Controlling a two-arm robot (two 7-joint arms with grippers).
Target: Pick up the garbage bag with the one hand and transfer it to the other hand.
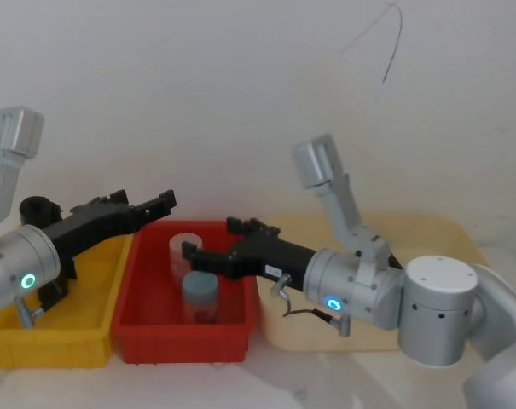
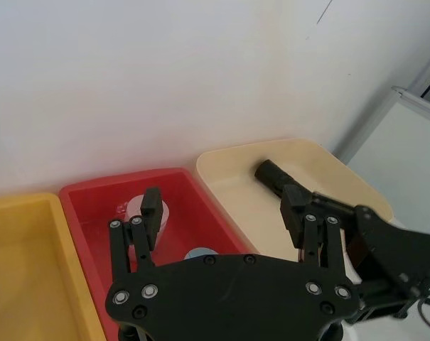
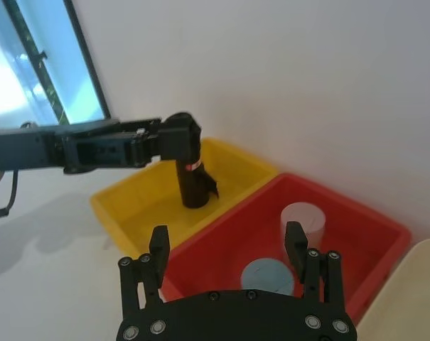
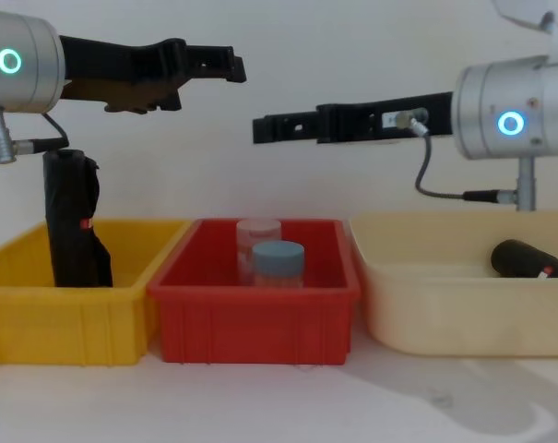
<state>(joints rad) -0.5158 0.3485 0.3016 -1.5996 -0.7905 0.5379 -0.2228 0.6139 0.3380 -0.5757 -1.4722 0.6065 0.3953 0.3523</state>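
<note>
The garbage bag (image 4: 529, 259) is a tight black roll with a small red mark. It lies on its side in the beige bin (image 4: 426, 318), and the left wrist view shows the garbage bag (image 2: 273, 177) there too. My left gripper (image 1: 162, 203), on the green-lit arm, hangs open and empty above the seam between the yellow and red bins. In its own view the left gripper (image 2: 223, 201) has nothing between its fingers. My right gripper (image 1: 213, 240), on the blue-lit arm, is open and empty over the red bin, as the right gripper (image 3: 227, 236) shows in its own view.
A looser black roll (image 4: 72, 221) with a side flap stands upright in the yellow bin (image 4: 66, 323). The red bin (image 4: 260, 323) holds a clear cup (image 4: 258, 236) and a blue-lidded jar (image 4: 279, 263). A white wall lies close behind the bins.
</note>
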